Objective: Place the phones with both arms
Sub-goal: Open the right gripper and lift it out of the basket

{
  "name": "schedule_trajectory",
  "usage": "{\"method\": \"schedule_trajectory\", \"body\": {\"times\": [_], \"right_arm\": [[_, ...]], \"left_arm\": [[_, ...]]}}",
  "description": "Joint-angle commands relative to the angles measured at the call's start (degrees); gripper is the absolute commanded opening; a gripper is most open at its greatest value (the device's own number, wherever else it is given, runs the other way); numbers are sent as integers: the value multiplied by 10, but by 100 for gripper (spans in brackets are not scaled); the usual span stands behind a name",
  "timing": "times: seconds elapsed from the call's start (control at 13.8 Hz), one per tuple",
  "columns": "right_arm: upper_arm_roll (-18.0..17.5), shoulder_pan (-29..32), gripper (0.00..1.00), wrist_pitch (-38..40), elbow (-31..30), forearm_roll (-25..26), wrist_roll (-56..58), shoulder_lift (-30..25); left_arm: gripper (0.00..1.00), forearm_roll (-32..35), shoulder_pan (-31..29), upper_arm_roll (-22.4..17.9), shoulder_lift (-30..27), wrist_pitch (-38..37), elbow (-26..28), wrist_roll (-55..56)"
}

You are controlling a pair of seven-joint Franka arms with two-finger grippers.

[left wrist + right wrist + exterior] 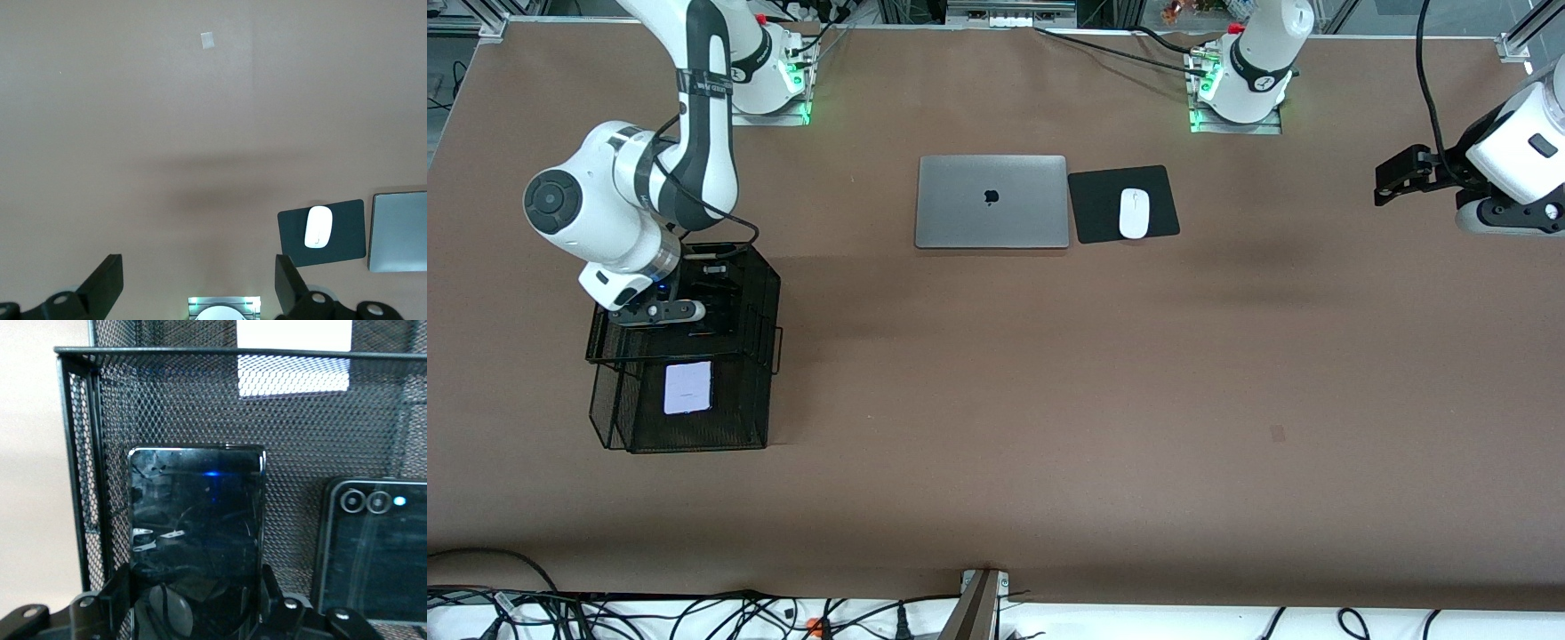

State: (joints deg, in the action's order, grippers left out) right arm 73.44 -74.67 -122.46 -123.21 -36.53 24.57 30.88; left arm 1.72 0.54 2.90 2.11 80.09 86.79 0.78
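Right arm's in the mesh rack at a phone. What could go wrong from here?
The right gripper straddles the glossy black squarish phone beside the black phone with camera lenses; retreating could drag one into the other. The black wire-mesh rack rim could snag it. The left gripper waits over bare table.

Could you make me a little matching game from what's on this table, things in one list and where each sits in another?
1. pale phone
2. white mouse
3. silver laptop
4. left gripper

A. beside the black pad
B. over bare table, jaws open
C. lower tier of the mesh rack
D. on the black pad

Pairs: 1-C, 2-D, 3-A, 4-B
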Motion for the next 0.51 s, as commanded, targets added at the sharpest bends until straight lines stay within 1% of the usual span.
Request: {"method": "schedule_trajectory", "body": {"times": [0.0,0.22,0.29,0.36,0.43], "right_arm": [[-6,8,85,-1,10,-14,-2,1],[-1,13,85,11,45,-12,1,1],[1,19,87,38,66,-7,1,1],[6,31,89,81,97,-5,1,1],[14,43,90,129,131,-1,1,1]], "left_arm": [[100,-14,-3,-1,-11,-5,5,-6],[100,-14,-3,-1,-11,-5,5,-6],[100,-14,-3,-2,-11,-5,5,-6],[100,-14,-4,-2,-11,-5,5,-6],[100,-14,-3,-2,-11,-5,5,-6]]}}
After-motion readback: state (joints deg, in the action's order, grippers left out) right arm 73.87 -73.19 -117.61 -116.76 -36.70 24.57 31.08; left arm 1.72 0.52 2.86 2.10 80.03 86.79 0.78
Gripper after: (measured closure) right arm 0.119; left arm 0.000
